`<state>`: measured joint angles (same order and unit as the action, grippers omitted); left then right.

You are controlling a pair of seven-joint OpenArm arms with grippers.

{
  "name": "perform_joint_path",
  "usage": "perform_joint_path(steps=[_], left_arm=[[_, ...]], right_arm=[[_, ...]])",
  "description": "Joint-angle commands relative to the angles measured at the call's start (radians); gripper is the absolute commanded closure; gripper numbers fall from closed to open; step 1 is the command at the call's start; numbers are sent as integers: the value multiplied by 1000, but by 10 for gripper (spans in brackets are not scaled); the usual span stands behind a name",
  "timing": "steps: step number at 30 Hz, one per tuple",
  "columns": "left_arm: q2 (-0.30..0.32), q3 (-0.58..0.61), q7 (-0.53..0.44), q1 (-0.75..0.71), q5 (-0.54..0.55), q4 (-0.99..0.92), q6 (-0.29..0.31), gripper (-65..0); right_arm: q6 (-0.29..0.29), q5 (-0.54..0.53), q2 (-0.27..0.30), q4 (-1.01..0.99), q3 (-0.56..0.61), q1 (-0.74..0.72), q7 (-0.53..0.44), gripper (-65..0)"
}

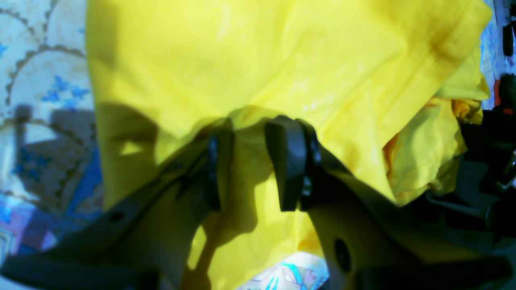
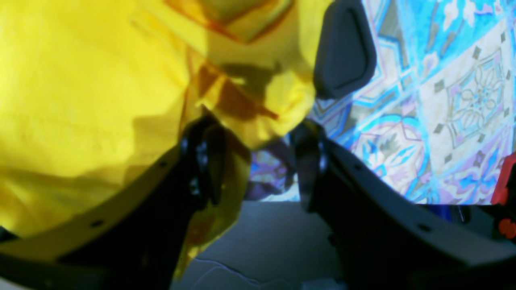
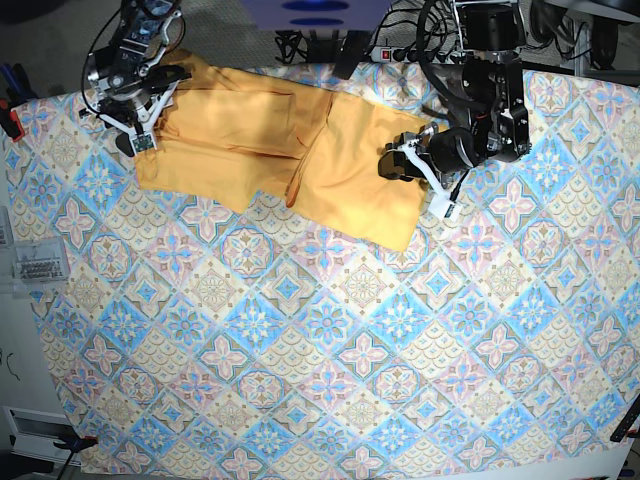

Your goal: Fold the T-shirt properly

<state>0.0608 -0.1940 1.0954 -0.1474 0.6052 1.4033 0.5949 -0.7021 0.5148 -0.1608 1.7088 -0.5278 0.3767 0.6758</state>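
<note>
Honestly, both jaws pinch only thin shirt [image 3: 270, 140] edges w/ gaps; left gripper [image 1: 256, 161] or right gripper [image 2: 258, 161] could slip.

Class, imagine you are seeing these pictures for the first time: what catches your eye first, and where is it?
First comes the yellow-orange T-shirt, lying rumpled and partly folded along the far edge of the blue-and-pink tile-patterned cloth that covers the table. Next come the two arms at its ends: the left gripper is part open above the fabric, and the right gripper stands at the shirt's other end.
</note>
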Motion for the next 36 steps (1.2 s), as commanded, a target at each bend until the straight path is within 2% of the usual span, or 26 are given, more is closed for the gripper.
perform_joint_path(steps=[1, 5, 10, 15, 18, 21, 36], left_arm=[[0, 0, -11, 9, 11, 11, 0, -185], [0, 0, -10, 9, 11, 11, 0, -185], [0, 1, -10, 9, 11, 11, 0, -185], [0, 1, -8, 9, 9, 11, 0, -185], [0, 1, -7, 9, 9, 11, 0, -185], [0, 1, -7, 9, 9, 11, 0, -185], [0, 1, -5, 9, 9, 11, 0, -185]], right_arm=[[4, -17, 4, 7, 4, -3, 14, -267], [4, -72, 4, 7, 4, -22, 112, -267], [4, -184, 4, 18, -4, -20, 163, -267], [4, -298, 4, 18, -94, -57, 284, -267], [4, -319, 4, 13, -151, -100, 344, -267], [4, -316, 4, 9, -185, -114, 356, -267], [4, -344, 4, 7, -182, -114, 362, -267]])
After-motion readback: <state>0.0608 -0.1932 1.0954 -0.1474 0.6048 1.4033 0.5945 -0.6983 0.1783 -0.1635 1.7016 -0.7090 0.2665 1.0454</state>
